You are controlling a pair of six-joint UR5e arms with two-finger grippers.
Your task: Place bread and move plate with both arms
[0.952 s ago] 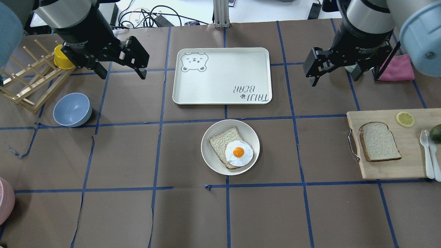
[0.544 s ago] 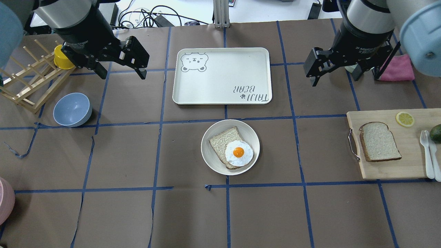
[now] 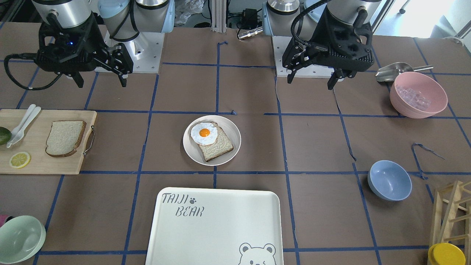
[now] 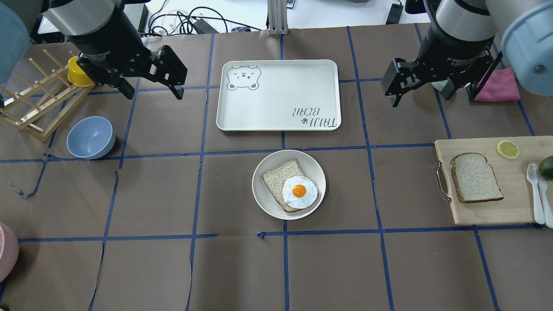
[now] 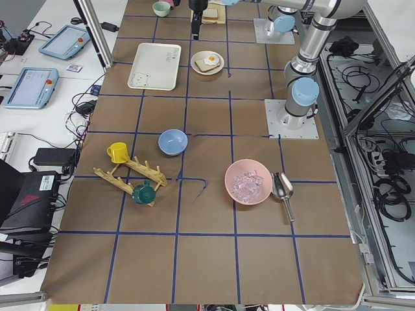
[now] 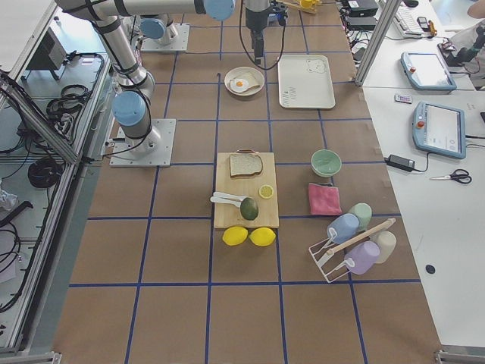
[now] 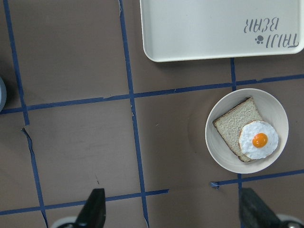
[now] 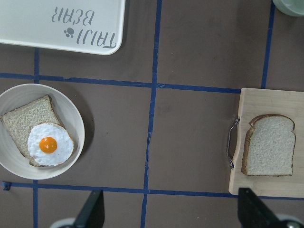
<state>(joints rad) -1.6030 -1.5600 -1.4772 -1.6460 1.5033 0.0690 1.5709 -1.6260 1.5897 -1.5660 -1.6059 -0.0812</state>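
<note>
The bread (image 4: 476, 177) lies flat on a wooden cutting board at the table's right; it also shows in the front view (image 3: 64, 138) and the right wrist view (image 8: 269, 145). The plate (image 4: 265, 201) sits mid-table and holds a bread slice with a fried egg; it also shows in the front view (image 3: 191, 151) and the left wrist view (image 7: 218, 152). My left gripper (image 4: 152, 91) is open and empty, high over the far left. My right gripper (image 4: 418, 98) is open and empty, high over the far right, apart from the bread.
A white bear-print tray (image 4: 278, 95) lies just beyond the plate. The cutting board (image 4: 497, 211) also carries a lemon slice, cutlery and an avocado. A blue bowl (image 4: 90, 137), a wooden rack (image 4: 39, 103) and a yellow cup (image 4: 78, 72) stand at the left. A pink cloth (image 4: 501, 86) lies at the far right.
My right gripper has not moved. The left arm, the bread and the plate have not moved.
</note>
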